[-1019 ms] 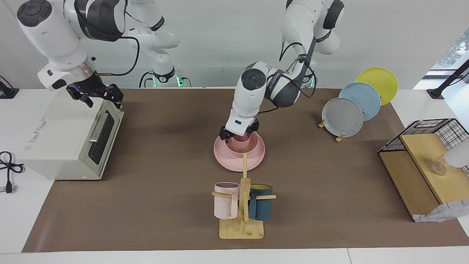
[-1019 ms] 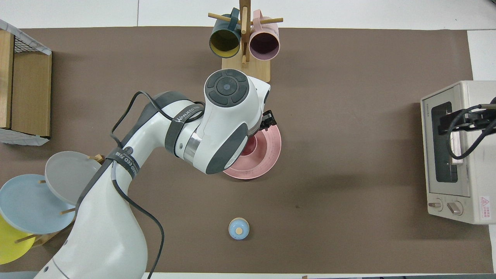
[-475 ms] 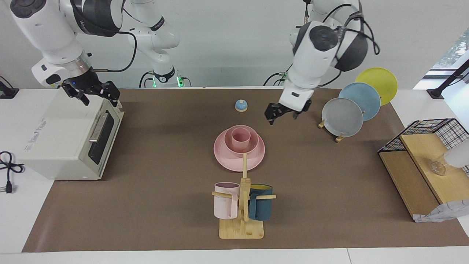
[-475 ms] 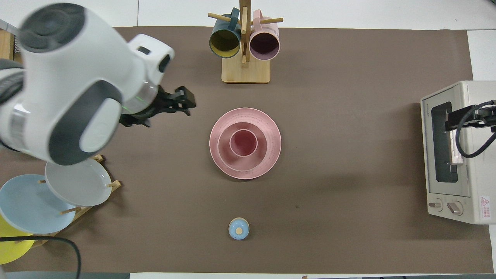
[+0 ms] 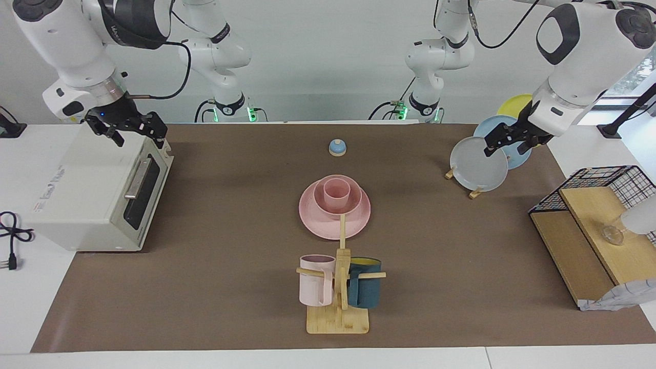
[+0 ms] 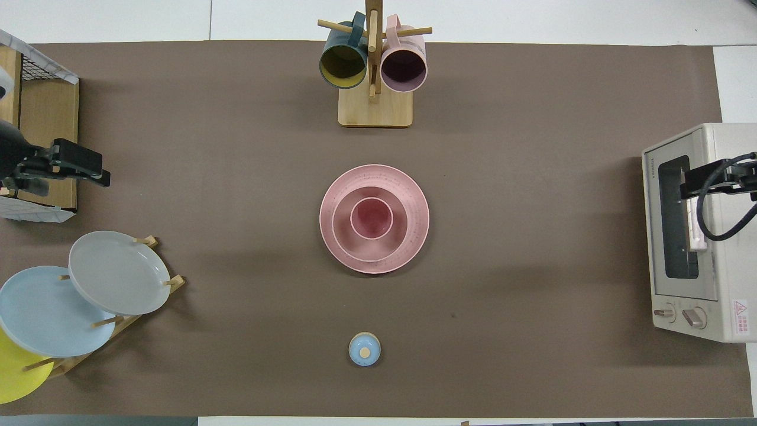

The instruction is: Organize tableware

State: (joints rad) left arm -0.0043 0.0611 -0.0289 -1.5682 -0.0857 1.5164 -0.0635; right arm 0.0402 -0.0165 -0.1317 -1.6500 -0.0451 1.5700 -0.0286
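My left gripper [image 5: 505,141] hangs empty near the 3 racked plates [image 5: 479,164]; 1 plate [image 5: 312,218], 1 bowl [image 5: 353,201], 1 cup [image 5: 336,191] sit nested.

Yellow plate [image 6: 18,378] cut off at the overhead view's edge (also half hidden by the left arm in the facing view). Right gripper [image 6: 689,188] partly out of frame; fingers open.

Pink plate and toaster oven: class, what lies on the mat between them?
Nothing: between the pink plate and the toaster oven the brown mat is bare, clearest in the overhead view.
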